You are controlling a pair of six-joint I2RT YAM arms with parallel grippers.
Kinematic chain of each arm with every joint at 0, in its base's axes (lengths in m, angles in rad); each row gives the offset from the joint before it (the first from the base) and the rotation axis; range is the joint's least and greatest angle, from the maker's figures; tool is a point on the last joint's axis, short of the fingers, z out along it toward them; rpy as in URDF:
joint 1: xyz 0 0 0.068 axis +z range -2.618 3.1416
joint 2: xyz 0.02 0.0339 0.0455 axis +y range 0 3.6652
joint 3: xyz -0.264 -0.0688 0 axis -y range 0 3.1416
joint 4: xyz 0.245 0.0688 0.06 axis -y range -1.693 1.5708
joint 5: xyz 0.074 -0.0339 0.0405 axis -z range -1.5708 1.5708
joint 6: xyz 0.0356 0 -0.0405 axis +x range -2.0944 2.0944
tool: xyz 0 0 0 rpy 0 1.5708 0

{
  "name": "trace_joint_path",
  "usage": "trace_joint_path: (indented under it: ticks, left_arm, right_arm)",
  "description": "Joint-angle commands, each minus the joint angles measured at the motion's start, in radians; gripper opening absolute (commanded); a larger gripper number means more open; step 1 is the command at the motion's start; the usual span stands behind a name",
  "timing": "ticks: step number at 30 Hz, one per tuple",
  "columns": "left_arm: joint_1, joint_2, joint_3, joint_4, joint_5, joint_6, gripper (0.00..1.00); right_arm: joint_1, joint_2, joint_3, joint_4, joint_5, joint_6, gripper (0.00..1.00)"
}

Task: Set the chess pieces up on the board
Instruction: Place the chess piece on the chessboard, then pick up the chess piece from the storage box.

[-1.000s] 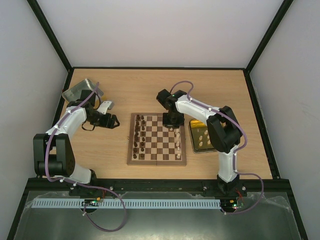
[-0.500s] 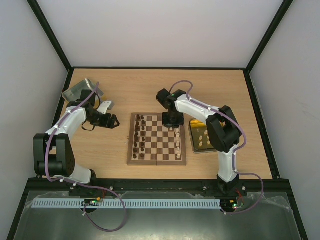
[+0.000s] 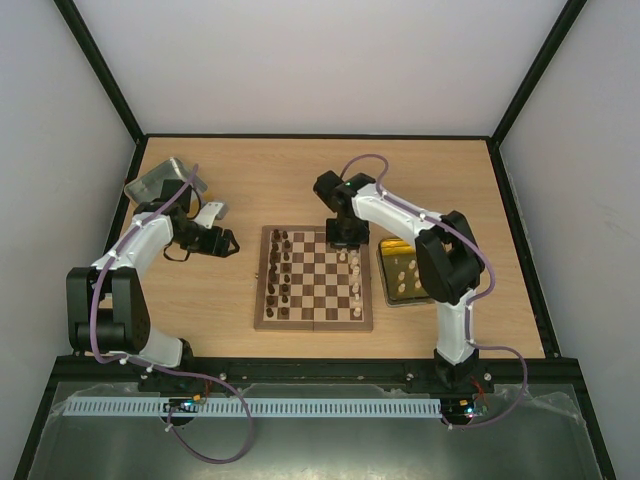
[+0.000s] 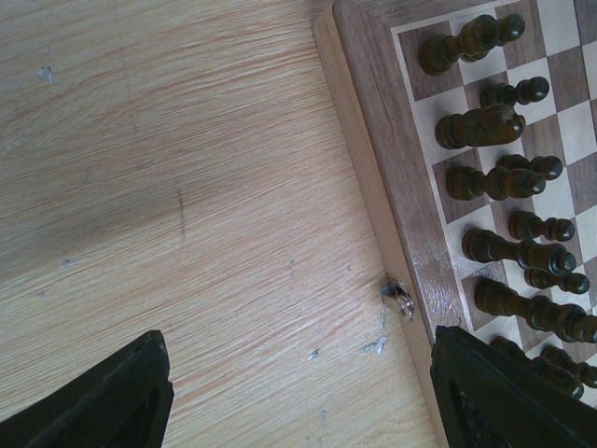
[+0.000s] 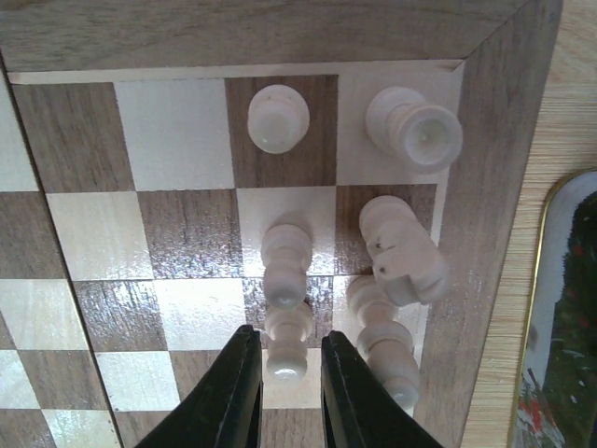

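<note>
Tray (image 5: pixel 565 313) print beside board (image 5: pixel 280 33), perhaps lettering

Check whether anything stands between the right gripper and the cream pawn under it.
Nothing visible does. The right gripper straddles the small cream wooden pawn, a black finger on each side. Another cream pawn ahead and a cream piece toward the border of the checked wooden board stand close but outside the jaws.

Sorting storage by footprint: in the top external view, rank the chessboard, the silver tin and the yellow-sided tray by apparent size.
1. Chessboard, clearly largest.
2-3. Silver tin and yellow-sided tray: similar in apparent size, each partly hidden, so no ranking between them.
</note>
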Motion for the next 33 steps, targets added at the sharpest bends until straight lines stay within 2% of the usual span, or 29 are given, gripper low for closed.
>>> trace_joint_path:
  ticks: [1,11,17,23,33]
  left_arm:
    - [-0.002,0.005,-0.011,-0.004,0.012,0.003,0.76]
    - [-0.002,-0.001,-0.011,-0.004,0.009,0.001,0.76]
    - [-0.002,0.002,-0.01,-0.004,0.009,0.001,0.76]
    - [-0.002,0.003,-0.01,-0.004,0.007,0.0,0.76]
    - [-0.003,0.01,-0.01,-0.004,0.002,-0.002,0.76]
  right_arm:
    - [-0.009,-0.017,0.029,-0.056,0.027,-0.014,0.17]
    - [-0.114,-0.182,0.024,-0.137,0.078,-0.014,0.17]
    - [-0.224,-0.319,-0.182,-0.109,0.098,-0.046,0.17]
    - [-0.271,-0.4,-0.376,-0.037,0.089,-0.042,0.17]
    - [-0.291,-0.411,-0.497,0.047,0.056,-0.04,0.17]
